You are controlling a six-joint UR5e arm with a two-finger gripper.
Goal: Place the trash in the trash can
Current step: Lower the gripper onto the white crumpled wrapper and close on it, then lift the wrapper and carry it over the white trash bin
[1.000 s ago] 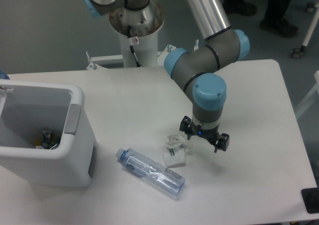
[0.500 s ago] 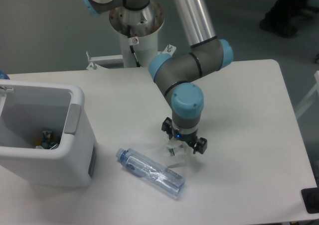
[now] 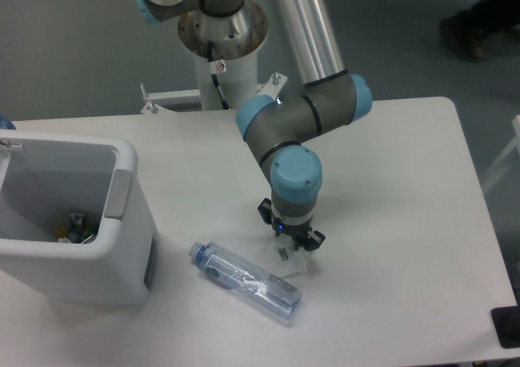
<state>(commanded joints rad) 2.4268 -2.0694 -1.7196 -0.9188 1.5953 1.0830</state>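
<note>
The clear bluish water bottle [image 3: 246, 282] with a blue cap lies on its side on the white table, cap toward the left. The small white translucent scrap [image 3: 289, 261] lies just right of the bottle's middle, mostly hidden under my gripper [image 3: 289, 243]. The gripper points straight down right over the scrap, fingers low around it; I cannot tell whether they are closed. The white trash can [image 3: 73, 221] with a grey side panel stands at the left, open at the top, with some small items at its bottom.
The robot's base column [image 3: 221, 58] stands at the table's back edge. A person's feet [image 3: 479, 26] show on the floor at the top right. A dark object [image 3: 507, 326] sits at the table's front right corner.
The gripper has moved left and down from beside the scrap to directly over it, now covering most of it. The bottle and trash can have not moved.
</note>
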